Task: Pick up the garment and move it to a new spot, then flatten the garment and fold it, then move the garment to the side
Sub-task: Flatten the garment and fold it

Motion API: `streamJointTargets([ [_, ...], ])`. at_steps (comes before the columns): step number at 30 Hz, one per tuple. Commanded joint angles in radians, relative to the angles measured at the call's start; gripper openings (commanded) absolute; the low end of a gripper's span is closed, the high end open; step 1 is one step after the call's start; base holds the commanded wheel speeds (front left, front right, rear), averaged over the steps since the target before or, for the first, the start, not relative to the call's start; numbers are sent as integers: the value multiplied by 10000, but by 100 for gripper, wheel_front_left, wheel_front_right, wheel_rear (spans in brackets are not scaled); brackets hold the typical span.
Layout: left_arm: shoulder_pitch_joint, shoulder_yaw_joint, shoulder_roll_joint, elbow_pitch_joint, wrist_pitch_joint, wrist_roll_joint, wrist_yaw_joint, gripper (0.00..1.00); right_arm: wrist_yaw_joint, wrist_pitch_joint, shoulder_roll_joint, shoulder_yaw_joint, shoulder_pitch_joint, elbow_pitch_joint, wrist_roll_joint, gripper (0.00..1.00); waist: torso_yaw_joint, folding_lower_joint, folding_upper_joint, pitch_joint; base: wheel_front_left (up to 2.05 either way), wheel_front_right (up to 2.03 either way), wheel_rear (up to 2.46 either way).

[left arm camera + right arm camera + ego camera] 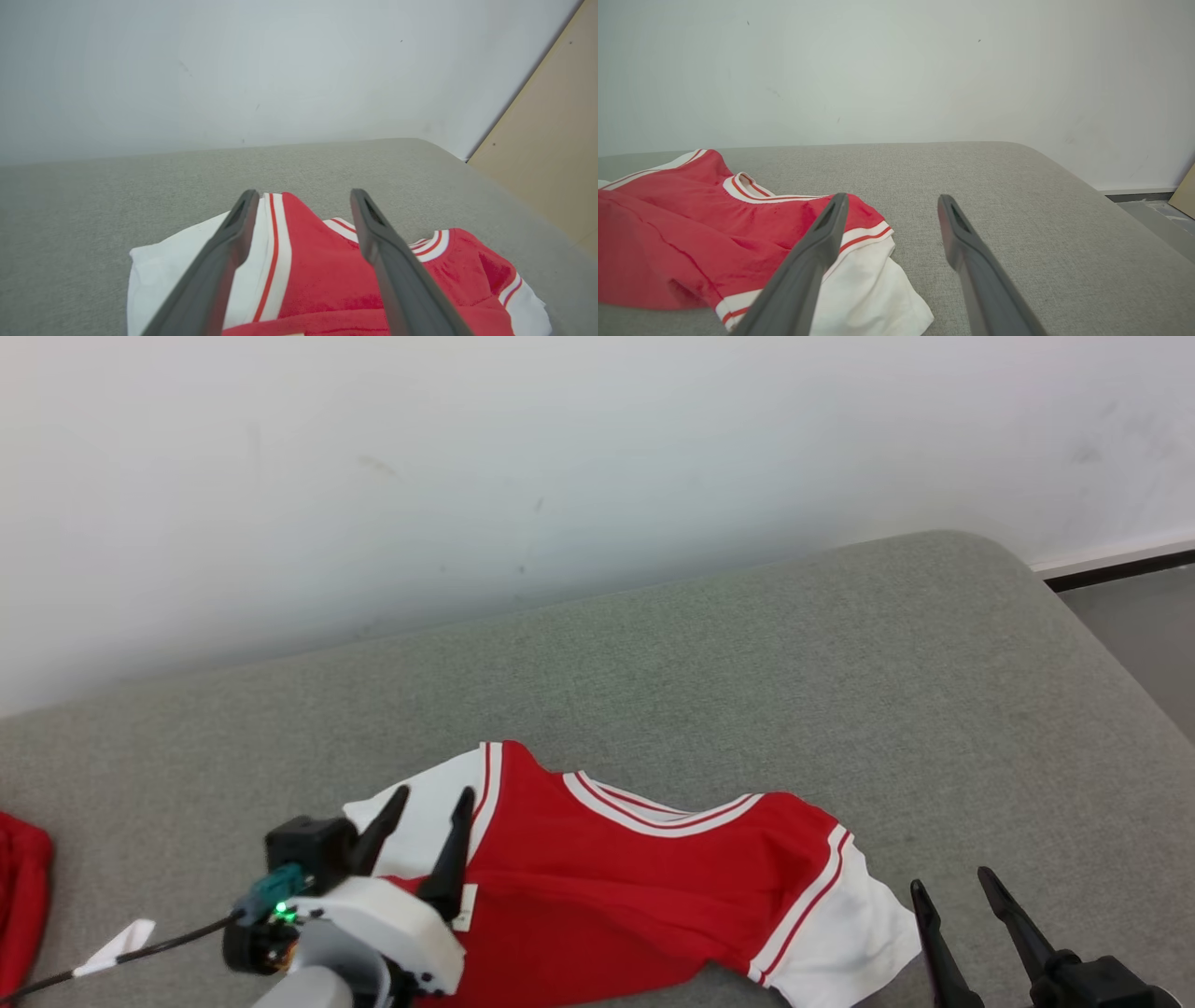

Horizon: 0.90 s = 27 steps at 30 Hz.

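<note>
The head camera looks down on the shirt [653, 887] from above; both wrist cameras sit low and near it, facing the wall [233, 70] beyond; all share it.

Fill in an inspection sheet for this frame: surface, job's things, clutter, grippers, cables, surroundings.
Surface: grey fabric pad.
Job's things: red shirt with white sleeves, lying rumpled, not flat.
Clutter: red cloth at the pad's left edge.
Grippers: left gripper open over one white sleeve, holding nothing; right gripper open beside the other sleeve, holding nothing.
Cables: black cable with a white tag, running from the left wrist.
Surroundings: white wall behind; floor to the right.
</note>
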Motion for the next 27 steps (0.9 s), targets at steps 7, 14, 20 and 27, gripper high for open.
streamJointTargets([
  [7,1256,755,1024,-228,-109,-508,369,100,-22,7,-66,-87,250,8,-98,100,282,1,0,-151,0,0,0],
  [14,1784,929,1396,-407,531,-1201,186,100,-22,7,-96,10,223,44,-44,100,382,1,0,-177,0,0,0],
  [20,1627,769,1274,-410,1288,-1736,-149,100,-22,7,-149,130,54,60,6,100,292,1,0,-65,0,0,0],
  [27,1289,549,1257,30,2056,-1995,-562,100,-22,7,-179,137,-21,20,17,100,36,1,0,217,0,0,0],
])
